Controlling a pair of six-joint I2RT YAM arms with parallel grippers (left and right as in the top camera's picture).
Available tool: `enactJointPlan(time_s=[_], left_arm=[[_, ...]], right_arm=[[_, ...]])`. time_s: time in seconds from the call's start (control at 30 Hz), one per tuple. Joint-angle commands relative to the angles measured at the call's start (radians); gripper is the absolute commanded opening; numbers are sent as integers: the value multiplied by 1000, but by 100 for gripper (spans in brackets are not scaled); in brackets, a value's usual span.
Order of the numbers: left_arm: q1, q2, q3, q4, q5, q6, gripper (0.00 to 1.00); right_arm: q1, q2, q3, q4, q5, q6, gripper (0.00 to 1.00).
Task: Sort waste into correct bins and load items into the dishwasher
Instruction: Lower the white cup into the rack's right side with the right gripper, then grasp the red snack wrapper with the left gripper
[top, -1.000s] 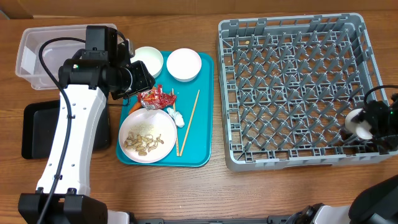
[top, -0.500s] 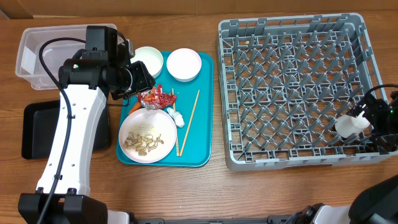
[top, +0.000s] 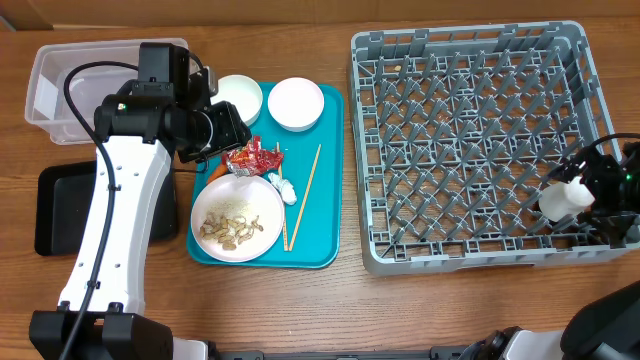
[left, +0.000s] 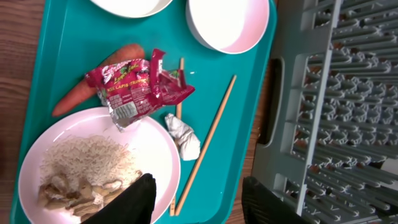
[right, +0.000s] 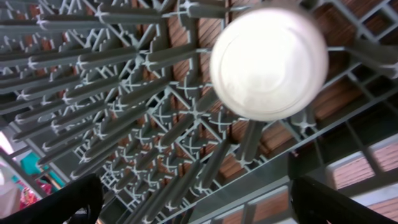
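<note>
White plastic clads the left arm (top: 115, 215), which runs from the table's near edge up past the black tray (top: 55, 210) to an elbow beside the clear tub (top: 50, 90). From there its black wrist bends toward the teal tray (top: 325, 235). The left gripper (left: 199, 202) hangs beyond the plate (left: 152, 140), jaws apart and holding nothing. Both fingers are near the wrapper and the left bowl.

The wrapper (left: 134, 87) lies over the carrot (left: 81, 93) and the plate's rim. The tissue (left: 183, 134) is just beside the plate, touching one of the chopsticks (left: 208, 140). Two bowls (top: 296, 103) sit at the tray's far end.

The right arm's dark wrist and part of its lower arm show, at the near right corner of the rack (top: 470, 40). The right gripper (right: 199, 205) is spread wide and empty. The cup (right: 268, 61) sits among the pegs in front of it, apart from both fingers.
</note>
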Motion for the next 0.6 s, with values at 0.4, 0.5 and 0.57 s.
enactJointPlan(time_s=[0.4,0.5,0.57], left_arm=[[-14,-5,17,-88,-135,49,52],[-50,0,10,-71,-136,48,52],[-88,10,0,-48,-146,48,54]], right_arm=[[330,-120,24,0,-31,-54,98],[400,-136,23,0,-18,-54,99],[426,-135,23,-2,10,-54,100]])
